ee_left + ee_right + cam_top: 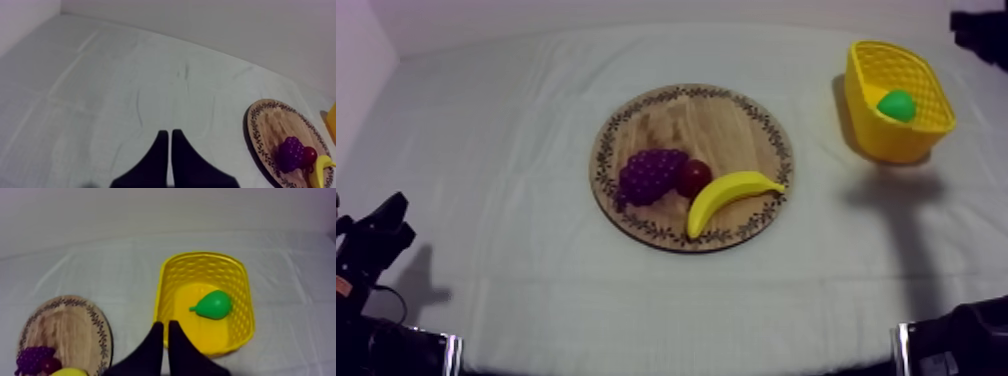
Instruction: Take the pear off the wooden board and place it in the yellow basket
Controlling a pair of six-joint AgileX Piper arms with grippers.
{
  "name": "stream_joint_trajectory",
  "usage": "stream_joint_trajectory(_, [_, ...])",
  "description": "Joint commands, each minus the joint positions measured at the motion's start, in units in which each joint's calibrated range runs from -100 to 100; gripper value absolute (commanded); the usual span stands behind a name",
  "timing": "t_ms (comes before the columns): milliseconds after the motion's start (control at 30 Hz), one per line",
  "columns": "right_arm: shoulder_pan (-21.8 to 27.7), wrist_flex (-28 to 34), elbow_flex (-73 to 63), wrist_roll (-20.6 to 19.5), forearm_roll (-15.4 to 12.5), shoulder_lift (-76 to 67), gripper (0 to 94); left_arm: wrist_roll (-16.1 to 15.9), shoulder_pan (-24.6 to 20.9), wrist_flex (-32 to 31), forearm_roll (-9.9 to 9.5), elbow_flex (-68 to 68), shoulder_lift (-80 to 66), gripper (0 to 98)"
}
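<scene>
Right wrist view: pear (214, 304) lies in yellow basket (200, 263)

Fingers together and empty, the right end effector (165, 324) hangs high, clear of the basket, the pear lying on the basket floor beyond. The left end effector (167, 132), likewise closed, idles over bare counter (100, 90). Banana (731, 193), grapes (651, 175) and small red fruit (694, 177) crowd the wooden board (686, 115), clear of both arms.

pear (897, 104) in basket (884, 142), basket right of board (736, 118)
</scene>
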Motion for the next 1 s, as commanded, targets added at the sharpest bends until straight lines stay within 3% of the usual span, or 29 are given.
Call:
stream_joint_trajectory(0, [-0.64, -2.84, 18.22, 0.3, -0.43, -20.36, 0.9, 0.0, 0.0, 0.0, 0.01, -0.02, 0.02, 0.1])
stream_joint_trajectory(167, [-1.86, -2.57, 29.8, -1.24, -0.9, -33.76, 0.4, 0.0, 0.0, 0.0, 0.01, -0.02, 0.02, 0.1])
stream_joint_trajectory(433, [-1.58, -3.07, 45.05, -0.73, -4.52, -46.91, 0.3, -0.01, 0.0, 0.0, 0.01, -0.02, 0.02, 0.1])
stream_joint_trajectory(700, [-1.07, -4.81, 50.97, -4.53, -2.85, -50.78, 0.3, 0.04, 0.0, 0.0, 0.01, -0.02, 0.02, 0.1])
stream_joint_trajectory(800, [-0.85, -9.46, 52.36, -1.9, -1.86, -50.94, 0.3, 0.03, 0.0, 0.0, 0.01, -0.02, 0.02, 0.1])
stream_joint_trajectory(967, [-0.8, -10.42, 52.96, 6.27, -1.35, -51.01, 0.3, 0.03, 0.0, 0.0, 0.01, -0.02, 0.02, 0.1])
